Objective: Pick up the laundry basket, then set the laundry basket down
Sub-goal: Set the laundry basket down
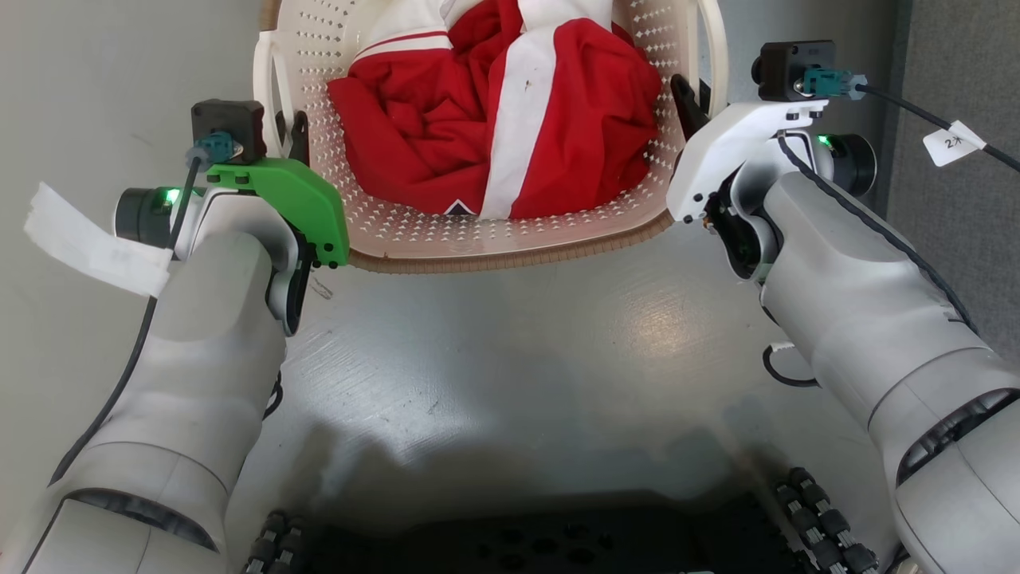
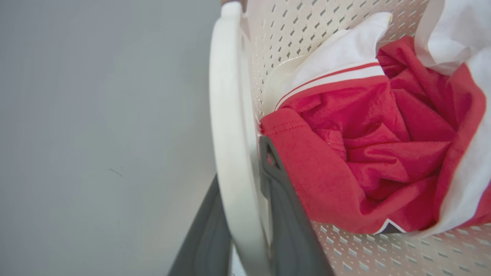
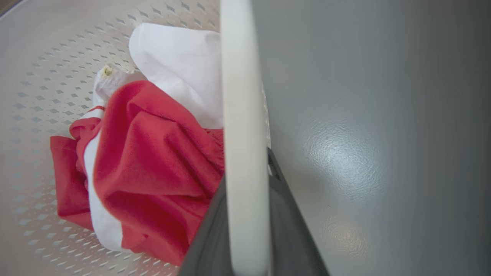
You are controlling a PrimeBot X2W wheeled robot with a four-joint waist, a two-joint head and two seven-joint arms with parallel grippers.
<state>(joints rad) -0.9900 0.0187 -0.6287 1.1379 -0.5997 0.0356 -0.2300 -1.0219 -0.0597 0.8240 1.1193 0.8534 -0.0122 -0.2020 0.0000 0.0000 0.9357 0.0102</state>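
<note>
The grey floor [image 1: 510, 359] spreads across the head view, with the robot's dark base [image 1: 542, 542] at the bottom edge. The laundry basket [image 1: 478, 231] sits at the top middle, straight ahead between both forearms, its far side cut off. Its open mouth faces up toward the camera. Its long axis appears to run left to right across the robot, with a white handle at each end and the brown rim [image 1: 510, 257] of the near side toward the base. Whether it rests on the floor or hangs above it, I cannot tell. A crumpled red-and-white garment [image 1: 494, 119] lies inside.

The head view shows each tool with a dark finger beside a handle: the left tool [image 1: 291, 131] and the right tool [image 1: 687, 100].

The wrist views give the grip. The left tool [image 2: 241, 165] is clenched on the left handle [image 2: 226, 115], one finger outside and one between handle and perforated wall. The right tool [image 3: 245, 168] clamps the right handle [image 3: 241, 96] likewise.

A white paper strip [image 1: 88, 239] hangs at the left wrist.
</note>
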